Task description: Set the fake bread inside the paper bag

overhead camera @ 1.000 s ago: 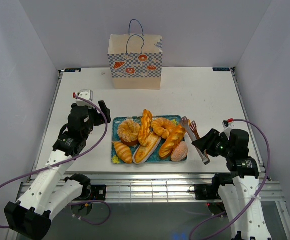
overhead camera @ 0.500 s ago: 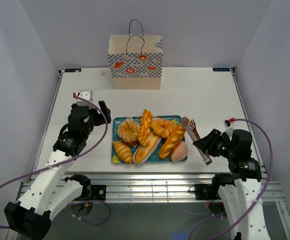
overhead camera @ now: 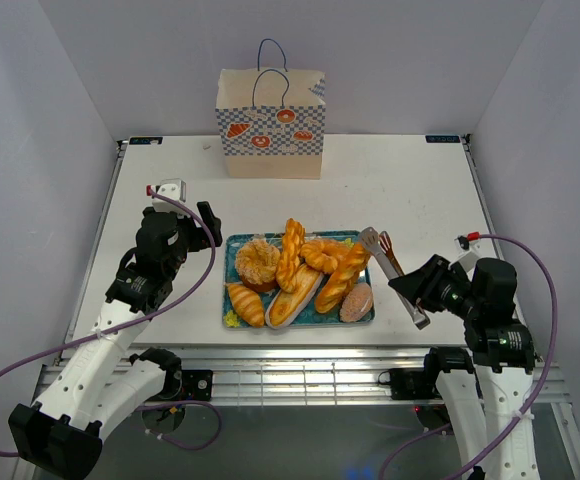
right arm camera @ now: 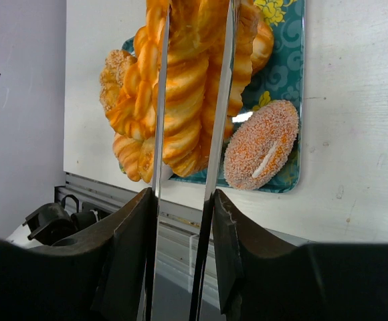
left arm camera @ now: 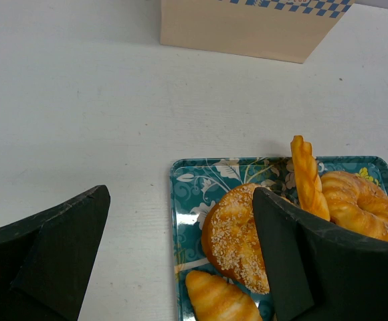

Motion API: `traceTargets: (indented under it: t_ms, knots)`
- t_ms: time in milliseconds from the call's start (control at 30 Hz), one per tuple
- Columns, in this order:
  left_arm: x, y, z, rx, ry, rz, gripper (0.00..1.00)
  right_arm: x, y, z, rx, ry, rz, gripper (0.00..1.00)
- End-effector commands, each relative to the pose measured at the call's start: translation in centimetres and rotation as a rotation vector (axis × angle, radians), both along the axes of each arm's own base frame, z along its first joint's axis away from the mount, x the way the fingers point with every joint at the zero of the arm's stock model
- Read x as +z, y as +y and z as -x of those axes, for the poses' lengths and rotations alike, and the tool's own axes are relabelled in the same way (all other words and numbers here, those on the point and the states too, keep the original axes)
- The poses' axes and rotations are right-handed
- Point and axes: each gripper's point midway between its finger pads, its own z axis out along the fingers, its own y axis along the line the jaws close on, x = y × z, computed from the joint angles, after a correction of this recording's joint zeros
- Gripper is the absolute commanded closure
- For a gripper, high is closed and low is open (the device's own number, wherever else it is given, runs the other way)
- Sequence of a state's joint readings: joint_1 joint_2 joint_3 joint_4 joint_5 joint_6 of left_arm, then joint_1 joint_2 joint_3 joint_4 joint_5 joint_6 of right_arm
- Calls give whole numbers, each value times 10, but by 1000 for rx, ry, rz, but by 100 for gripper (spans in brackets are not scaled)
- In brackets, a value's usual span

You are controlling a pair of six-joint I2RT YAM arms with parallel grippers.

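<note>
Right gripper (right arm camera: 180, 231) pinches silver metal tongs (right arm camera: 219, 100) whose blades straddle the glossy golden twisted loaf (right arm camera: 187, 87) on the teal floral tray (overhead camera: 232, 243). Left gripper (left arm camera: 179, 200) spread wide (holding nothing). Tan checkered paper bag (overhead camera: 270, 125) stands upright at the table's far edge.

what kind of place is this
Probably a robot test cell: plain walls box in a white table, left arm and right arm sit at its edge, toy bread fills a tray.

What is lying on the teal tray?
Fake bread: a seeded bun, twisted loaves, a croissant, a pinkish bun. The pile hides most of the tray floor.
</note>
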State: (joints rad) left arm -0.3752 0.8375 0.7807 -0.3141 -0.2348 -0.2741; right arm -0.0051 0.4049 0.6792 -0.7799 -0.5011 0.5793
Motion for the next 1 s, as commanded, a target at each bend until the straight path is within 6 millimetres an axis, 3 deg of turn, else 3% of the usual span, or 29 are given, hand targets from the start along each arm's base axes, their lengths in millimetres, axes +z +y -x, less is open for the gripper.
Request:
traceTargets:
  t_ms: [0,333,667,833,967]
  knots:
    - [14,-2,0,-12,-29,12,2,36,7,3,27,-95,-38,92]
    - [13,-3,0,-16,-25,13,2,65,9,9,45,-147,-51,92]
    - [15,-2,1,-11,-30,14,2,122,23,10,101,-247,-157,92]
    - [16,-2,1,-11,-36,18,2,151,26,-10,98,-347,-214,92]
    - [19,-3,3,-19,-41,26,2,176,24,-43,77,-392,-240,92]
